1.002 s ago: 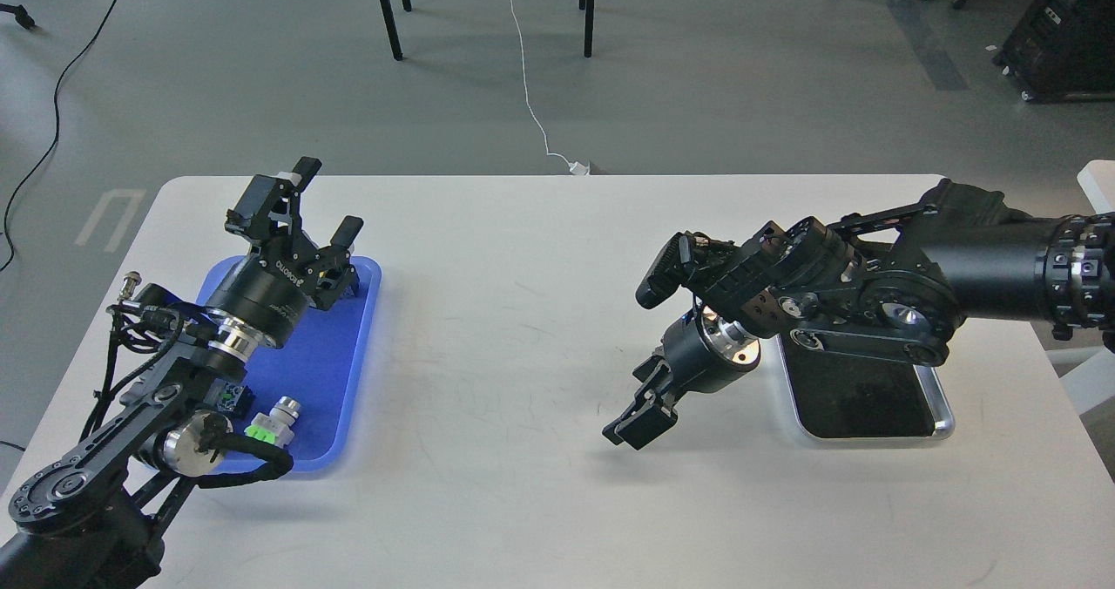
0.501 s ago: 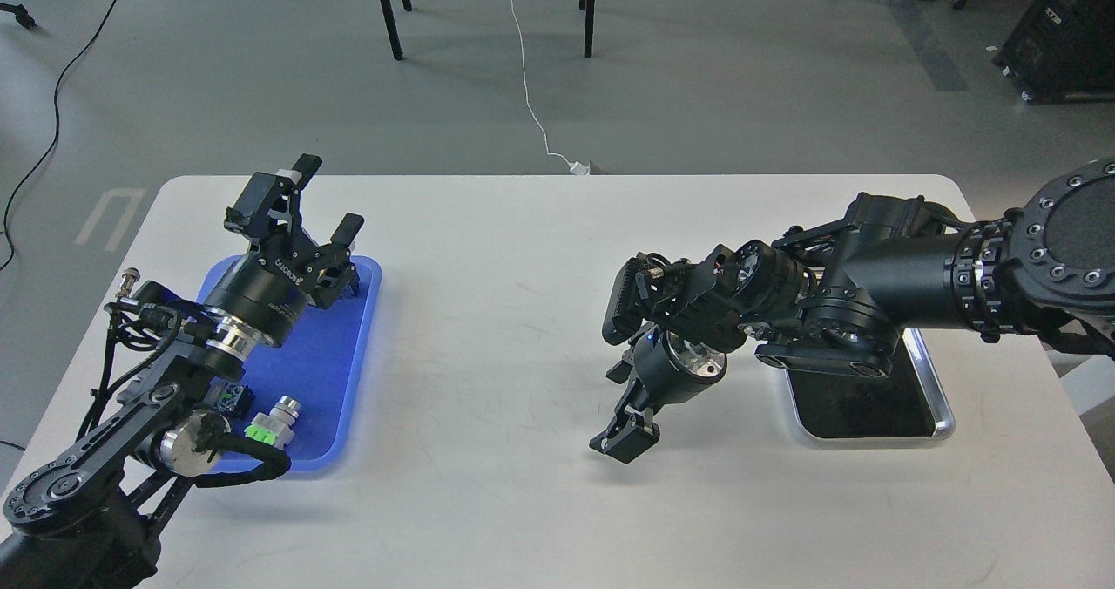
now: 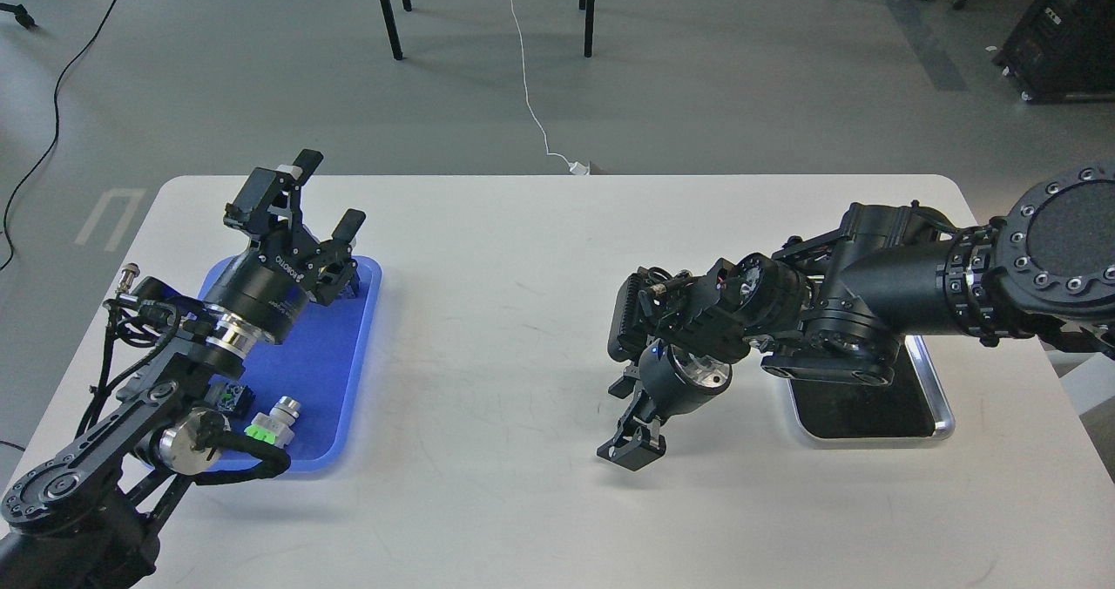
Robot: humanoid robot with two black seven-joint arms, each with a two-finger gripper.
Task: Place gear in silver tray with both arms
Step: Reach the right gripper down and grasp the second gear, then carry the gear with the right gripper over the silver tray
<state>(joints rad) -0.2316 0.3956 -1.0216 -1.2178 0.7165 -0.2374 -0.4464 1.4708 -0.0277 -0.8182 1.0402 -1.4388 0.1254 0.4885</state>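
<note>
The silver tray [image 3: 932,393] lies on the right part of the white tabletop [image 3: 523,310], and the right arm covers much of it, so only its near rim and a part of its dark bottom can be seen; as far as this bare part shows, nothing is in it. The blue tray [image 3: 335,354] lies on the left side, well apart from the silver one. On its near end stands a small part with a silver cap and a green body [image 3: 272,423], and a dark small piece [image 3: 233,395] is just beside it, half hidden behind the left arm. Which of them is the gear I cannot tell for sure. The left pincer [image 3: 300,201] is raised over the far end of the blue tray, its fingers wide apart and holding nothing. The right pincer [image 3: 633,450] points down at the bare tabletop between the two trays; it is seen end-on and dark, so I cannot tell how far it is open, and nothing is visible in it. In my judgement the small part is light and stiff, of metal and hard plastic, so it will not bend, but the smooth cap may slip between the fingers. It seems safer to take it at the wider green body, with the fingers across its sides.
</note>
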